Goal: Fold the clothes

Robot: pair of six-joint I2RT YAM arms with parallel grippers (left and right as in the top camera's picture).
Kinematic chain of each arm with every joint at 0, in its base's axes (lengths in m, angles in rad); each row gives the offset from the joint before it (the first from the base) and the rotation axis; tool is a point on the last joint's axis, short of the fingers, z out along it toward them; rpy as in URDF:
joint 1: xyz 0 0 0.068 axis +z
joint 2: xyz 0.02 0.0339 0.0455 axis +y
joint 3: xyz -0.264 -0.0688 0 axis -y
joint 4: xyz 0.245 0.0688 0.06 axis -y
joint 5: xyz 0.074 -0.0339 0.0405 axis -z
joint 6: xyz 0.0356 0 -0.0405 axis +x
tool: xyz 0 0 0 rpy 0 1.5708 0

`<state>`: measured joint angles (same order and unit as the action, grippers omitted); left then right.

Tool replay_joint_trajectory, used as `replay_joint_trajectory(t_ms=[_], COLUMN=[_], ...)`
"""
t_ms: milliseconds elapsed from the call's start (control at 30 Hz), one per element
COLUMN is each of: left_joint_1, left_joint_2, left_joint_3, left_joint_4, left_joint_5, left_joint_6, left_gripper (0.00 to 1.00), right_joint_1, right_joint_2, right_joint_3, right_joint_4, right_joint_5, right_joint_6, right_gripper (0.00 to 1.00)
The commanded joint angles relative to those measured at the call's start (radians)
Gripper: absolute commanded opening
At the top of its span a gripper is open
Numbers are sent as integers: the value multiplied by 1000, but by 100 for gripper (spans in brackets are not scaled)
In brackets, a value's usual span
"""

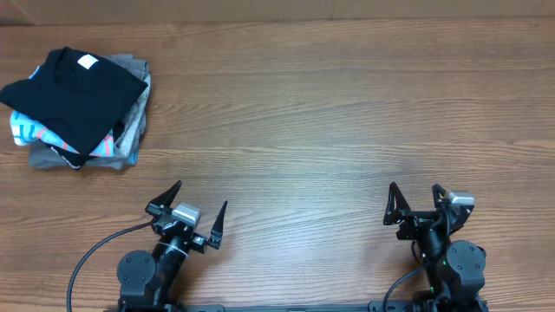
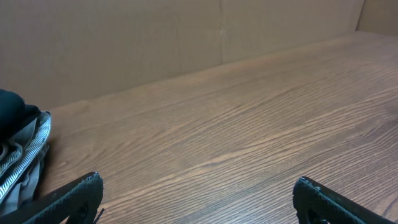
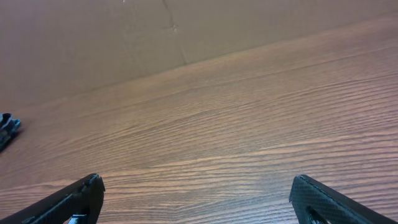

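A stack of folded clothes (image 1: 78, 108) lies at the far left of the wooden table, a black shirt with a white neck label on top, grey and striped garments under it. Its edge shows at the left of the left wrist view (image 2: 22, 149) and as a sliver in the right wrist view (image 3: 7, 127). My left gripper (image 1: 199, 204) is open and empty near the front edge, well to the right of and nearer than the stack; its fingers show in its wrist view (image 2: 198, 186). My right gripper (image 1: 414, 198) is open and empty at the front right (image 3: 196, 186).
The wooden table (image 1: 329, 113) stretches bare from the stack to the right edge. A brown cardboard wall (image 2: 155, 37) stands along the far side of the table. Black cables trail from both arm bases at the front edge.
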<state>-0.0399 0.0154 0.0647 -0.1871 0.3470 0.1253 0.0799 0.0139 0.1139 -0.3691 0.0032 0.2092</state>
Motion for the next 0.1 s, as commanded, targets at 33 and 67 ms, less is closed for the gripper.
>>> replay_joint_trajectory(t_ms=[33, 67], left_joint_1=[-11, -11], left_joint_2=[-11, -11], left_joint_3=[-6, -6], left_joint_4=[4, 5], left_joint_5=[-10, -10], left_joint_6=[-17, -18], left_gripper=[100, 100], right_joint_1=[-3, -3], right_joint_2=[-10, -10], right_joint_3=[-3, -3], right_joint_4=[3, 3], right_joint_5=[-6, -6], right_joint_6=[-1, -1], right_gripper=[100, 100])
